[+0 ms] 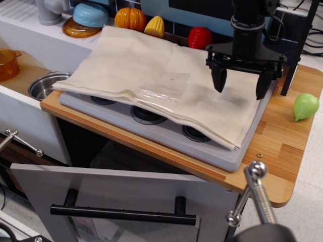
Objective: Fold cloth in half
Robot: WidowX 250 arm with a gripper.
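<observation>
A large cream cloth (151, 75) lies spread over the grey stove top (202, 148), layered at its front edge, with a shiny clear plastic patch (164, 93) near the middle front. My black gripper (241, 88) hangs open over the cloth's right end, close to its right edge. Its two fingers point down, just above the fabric, with nothing between them. A soft shadow of the gripper falls on the cloth below it.
A green pear (306, 106) sits on the wooden counter (282, 146) at the right. A red pepper (200, 37), yellow corn (155, 26), orange pumpkin (130, 18) and blue bowl (91, 14) line the back. A steel pot (46, 84) sits left. A black post (298, 48) stands right of the gripper.
</observation>
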